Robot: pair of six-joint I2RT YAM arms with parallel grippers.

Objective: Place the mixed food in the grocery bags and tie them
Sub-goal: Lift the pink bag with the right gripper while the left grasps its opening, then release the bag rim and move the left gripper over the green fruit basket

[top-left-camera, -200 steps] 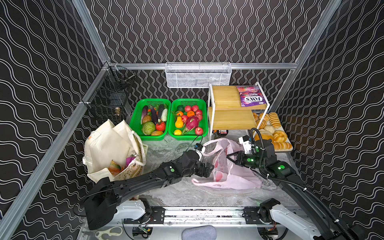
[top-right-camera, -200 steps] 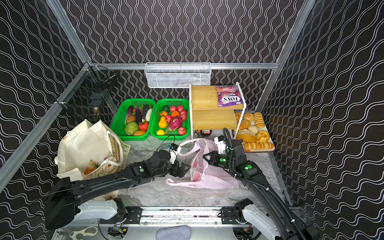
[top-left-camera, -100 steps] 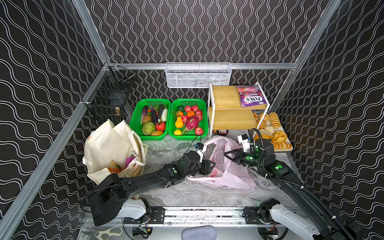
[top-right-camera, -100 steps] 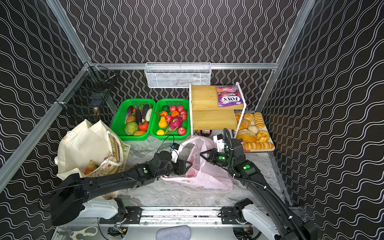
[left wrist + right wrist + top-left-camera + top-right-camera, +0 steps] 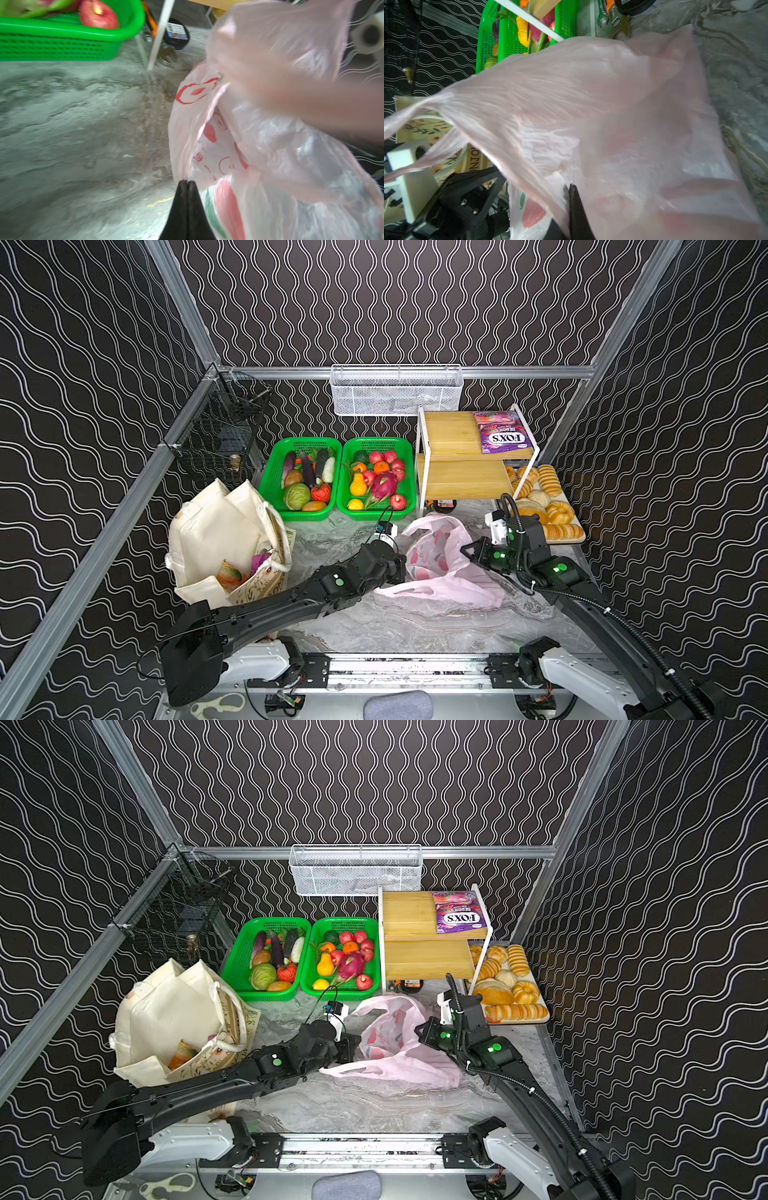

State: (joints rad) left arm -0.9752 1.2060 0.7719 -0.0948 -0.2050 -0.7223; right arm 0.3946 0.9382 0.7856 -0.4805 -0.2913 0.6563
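My left tool [image 5: 187, 182] and right tool [image 5: 570, 187] are both pinched closed on the pink bag [image 5: 440, 572]; purple packet [image 5: 500, 435] reads FOX'S BERRIES.

The grey marbled desk [image 5: 415, 626] carries two green baskets [image 5: 305, 440] at the back, a cream tote [image 5: 216, 531] on the left, a pink plastic bag [image 5: 449, 591] in the middle (lower part lying flat), a wooden rack [image 5: 457, 485] and a bread tray [image 5: 581, 537].

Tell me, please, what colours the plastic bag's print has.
Red with some green, on the pale-pink bag; clearest in the left wrist view.
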